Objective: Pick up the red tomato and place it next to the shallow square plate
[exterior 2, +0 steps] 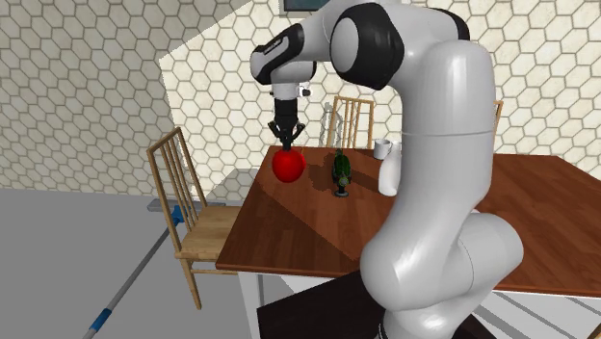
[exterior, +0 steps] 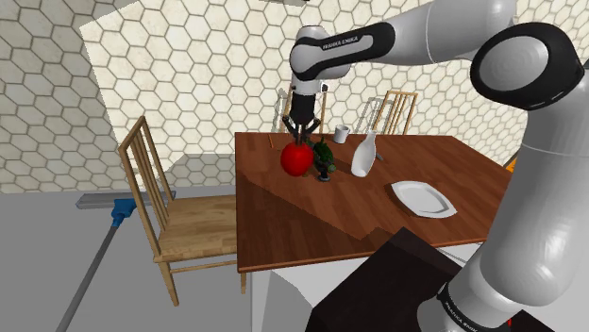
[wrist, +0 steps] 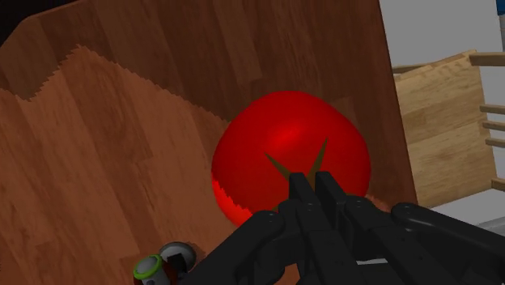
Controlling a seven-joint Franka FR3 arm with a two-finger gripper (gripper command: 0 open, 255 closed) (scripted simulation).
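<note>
Red tomato (wrist: 271,133) lies right under the jaws, clasped at its stem.

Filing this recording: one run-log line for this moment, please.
phase: grasp | gripper: shut on tomato at stem | lift: unclear | plate: apart from tomato

In the shoulder view, at twelve o'clock, small white letters stand on the dark band (exterior: 344,42) of the arm (exterior: 429,28). They seem to read "FRANKA EMIKA". At five o'clock, similar white lettering runs along the dark ring (exterior: 469,304), but it is too small to read with certainty.
</note>
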